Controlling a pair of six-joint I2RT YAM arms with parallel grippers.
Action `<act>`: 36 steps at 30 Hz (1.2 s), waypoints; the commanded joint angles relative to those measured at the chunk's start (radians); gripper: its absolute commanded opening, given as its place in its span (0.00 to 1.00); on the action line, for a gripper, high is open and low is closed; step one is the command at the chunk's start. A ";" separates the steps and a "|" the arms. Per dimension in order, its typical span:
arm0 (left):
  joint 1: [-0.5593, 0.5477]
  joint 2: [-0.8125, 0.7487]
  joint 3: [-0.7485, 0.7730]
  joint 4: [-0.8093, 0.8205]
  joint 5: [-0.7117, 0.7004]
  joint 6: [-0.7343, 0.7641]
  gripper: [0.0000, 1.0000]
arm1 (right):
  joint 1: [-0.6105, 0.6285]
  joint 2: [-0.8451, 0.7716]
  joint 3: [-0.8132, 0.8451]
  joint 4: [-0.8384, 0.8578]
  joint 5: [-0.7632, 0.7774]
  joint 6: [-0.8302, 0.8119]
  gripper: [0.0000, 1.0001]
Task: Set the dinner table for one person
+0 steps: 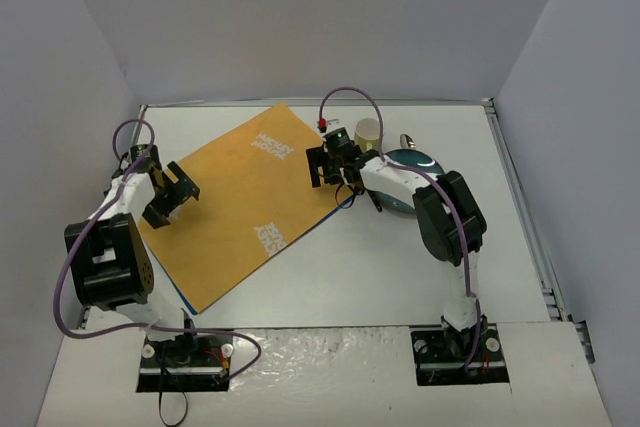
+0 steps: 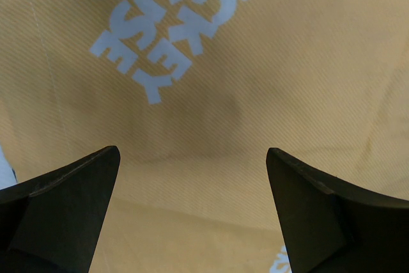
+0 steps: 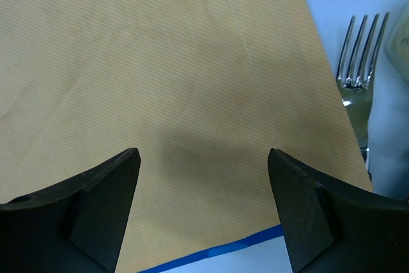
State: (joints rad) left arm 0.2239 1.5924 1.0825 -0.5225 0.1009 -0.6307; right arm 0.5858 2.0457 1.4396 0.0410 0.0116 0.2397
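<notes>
Gaping over placemat (image 1: 245, 202), left fingers (image 2: 57, 215), right fingers (image 3: 83, 215), fork (image 3: 361, 55) clear only in right-wrist view

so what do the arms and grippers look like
The left arm and right arm have white links and bulky black joint housings, with a purple cable looping along each. The left gripper and right gripper each have two black wedge-shaped fingers.

The right pincer (image 3: 201, 155) hides part of the fork (image 3: 355, 94).
</notes>
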 commanded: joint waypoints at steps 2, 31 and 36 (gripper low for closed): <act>0.032 0.056 -0.035 0.095 -0.019 -0.031 0.97 | 0.007 -0.012 -0.055 0.055 0.062 0.055 0.77; 0.096 -0.074 0.041 -0.067 0.039 -0.010 0.97 | 0.005 -0.261 -0.141 0.073 0.060 0.099 0.77; 0.015 -0.180 0.144 -0.129 0.025 0.054 0.97 | -0.015 -0.389 -0.106 0.074 0.050 0.120 0.82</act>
State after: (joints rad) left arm 0.3011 1.5493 1.1178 -0.5981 0.1315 -0.6484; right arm 0.5950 1.8338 1.2643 0.0779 0.0657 0.3487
